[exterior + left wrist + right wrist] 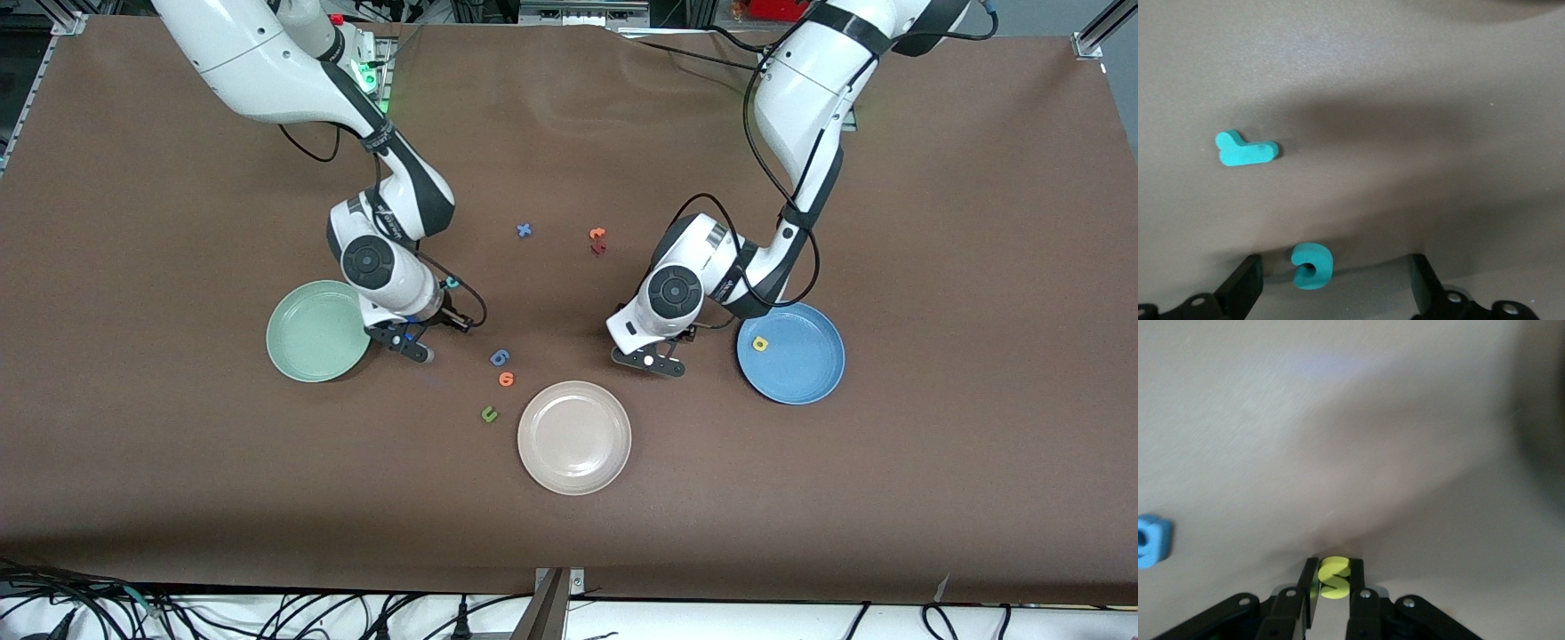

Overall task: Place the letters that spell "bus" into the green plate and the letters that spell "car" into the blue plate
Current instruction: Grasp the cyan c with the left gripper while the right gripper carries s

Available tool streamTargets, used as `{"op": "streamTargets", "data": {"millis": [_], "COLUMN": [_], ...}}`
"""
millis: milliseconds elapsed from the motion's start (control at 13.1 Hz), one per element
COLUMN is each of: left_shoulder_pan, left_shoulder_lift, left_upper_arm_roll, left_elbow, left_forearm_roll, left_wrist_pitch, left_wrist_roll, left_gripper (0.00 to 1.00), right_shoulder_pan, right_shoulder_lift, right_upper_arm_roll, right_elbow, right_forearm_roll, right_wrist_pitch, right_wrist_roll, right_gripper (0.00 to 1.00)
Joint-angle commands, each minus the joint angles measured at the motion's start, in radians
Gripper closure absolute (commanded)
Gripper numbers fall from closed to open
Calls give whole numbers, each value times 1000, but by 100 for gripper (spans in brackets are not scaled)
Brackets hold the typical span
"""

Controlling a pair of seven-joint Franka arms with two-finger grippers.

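- The right gripper (1333, 581) is clamped on the small yellow foam letter s (1334, 577), low over the brown bench (933, 222) just beside the round pale mint-green plate (313, 331). A good next move would be a straight lift, then a short carry over the rim before letting go.
- The left gripper (1335, 283) hangs with its jaws wide apart over the small teal foam letter c (1311, 265), which lies between them. It should descend squarely, then close.
- The teal foam letter r (1245, 149) lies near the c.
- The small yellow foam letter a (760, 343) lies in the round mid-blue plate (805, 382).
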State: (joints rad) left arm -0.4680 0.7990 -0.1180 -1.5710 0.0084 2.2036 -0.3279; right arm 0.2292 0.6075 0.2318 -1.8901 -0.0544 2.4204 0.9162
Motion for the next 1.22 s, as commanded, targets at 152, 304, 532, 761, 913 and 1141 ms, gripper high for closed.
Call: {"op": "streamTargets", "data": {"millis": [152,304,532,761,913,1141], "left_shoulder_pan": [6,9,31,81,118,221], "left_shoulder_lift": [-9,-15,-46,-128,-173,-179], "left_upper_arm_roll": [3,3,7,4,6,11], "left_elbow": [-7,-7,17,23,25,22], "left_forearm_roll": [1,1,1,2,2,4], "left_wrist_pitch": [-16,-21,-108,-204,-267,-318], "left_wrist_roll": [-13,-13,-5,-2,32,218], "left_gripper": [87,95,95,95,94,89], "right_shoulder_pan": [2,2,2,2,2,4], "right_shoulder_lift": [-93,-103,-92,-37,-9,0], "right_upper_arm_roll": [-142,-236,-328,-350,-348,-348], "right_elbow": [87,126,120,118,117,117], "right_forearm_roll": [92,186,196,193,194,194], "right_wrist_pitch": [-288,-381,-402,-376,-342,-325], "right_wrist_roll": [-308,-489,-678,-701,-701,-694], "right_gripper": [100,100,100,100,96,14]}}
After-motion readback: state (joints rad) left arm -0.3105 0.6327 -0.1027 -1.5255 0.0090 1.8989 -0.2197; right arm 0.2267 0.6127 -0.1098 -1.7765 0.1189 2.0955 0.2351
